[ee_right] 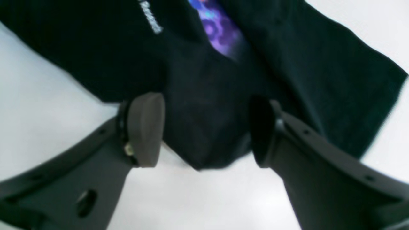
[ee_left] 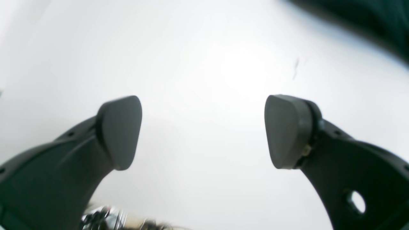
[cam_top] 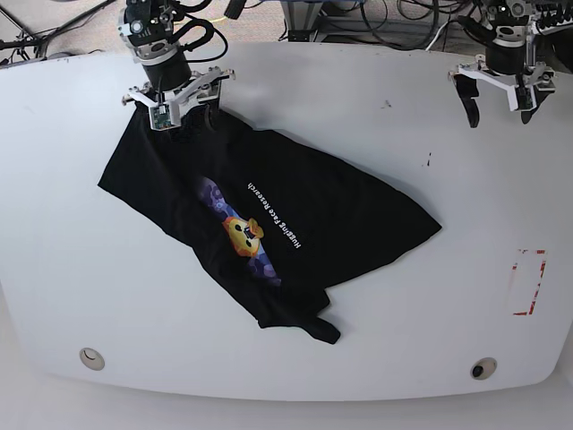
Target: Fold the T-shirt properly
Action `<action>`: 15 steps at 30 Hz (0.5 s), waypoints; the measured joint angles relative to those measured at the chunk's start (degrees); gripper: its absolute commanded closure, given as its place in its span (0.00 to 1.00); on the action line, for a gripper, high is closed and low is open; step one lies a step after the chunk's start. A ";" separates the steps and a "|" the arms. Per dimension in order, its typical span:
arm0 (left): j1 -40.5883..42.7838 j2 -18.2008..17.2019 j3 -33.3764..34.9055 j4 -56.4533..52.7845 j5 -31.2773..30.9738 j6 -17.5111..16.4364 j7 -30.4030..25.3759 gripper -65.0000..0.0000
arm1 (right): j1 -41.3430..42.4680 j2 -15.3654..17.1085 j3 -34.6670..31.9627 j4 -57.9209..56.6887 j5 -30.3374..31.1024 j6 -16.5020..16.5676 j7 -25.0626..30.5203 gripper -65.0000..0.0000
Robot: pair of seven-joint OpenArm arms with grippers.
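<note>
A broad white table [cam_top: 376,98] with rounded corners fills nearly the whole base view, with a tangle of dark cables along the top edge of the frame behind it. Spread across the left and centre of that table lies the large black short-sleeved cloth T-shirt [cam_top: 349,215], crumpled and slanting from the upper left down toward the lower middle. Its print faces up: a yellow-orange emoji face on a blue-purple patch, with white "Hugging Face Research" lettering running diagonally beside it. A folded flap of cloth ends in a small dark lump at the lower middle of the frame.

At the upper left of the base view, the right gripper [cam_top: 182,115] stands over the shirt's top corner. In the right wrist view its two grey pads are parted, with a bunched fold of black cloth lying between them; the cloth touches neither pad clearly, so the jaws stand open and hold nothing firmly. At the upper right, the left gripper [cam_top: 498,100] hangs above bare table, well apart from the shirt. The left wrist view shows its pads spread wide with only white surface between them.

A small red-outlined rectangle [cam_top: 528,282] is marked near the table's right edge.
</note>
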 measured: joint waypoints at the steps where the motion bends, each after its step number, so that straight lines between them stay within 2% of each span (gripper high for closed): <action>1: -0.74 -0.11 0.00 0.00 -0.02 0.07 1.25 0.12 | 1.16 0.11 -0.92 0.00 -0.09 0.07 -1.22 0.31; 4: -2.14 -1.81 0.11 0.00 -0.02 -0.20 4.72 0.12 | 5.18 0.09 -2.29 0.00 -0.11 0.68 -5.57 0.31; 8: -3.63 -2.69 -0.24 0.00 0.02 0.28 5.14 0.12 | 11.96 0.37 -3.15 -0.11 -0.44 0.22 -11.78 0.34; 15: -3.74 -3.45 -1.27 0.09 -0.15 0.04 5.29 0.12 | 25.99 0.42 -3.19 -6.49 -0.81 0.26 -18.53 0.35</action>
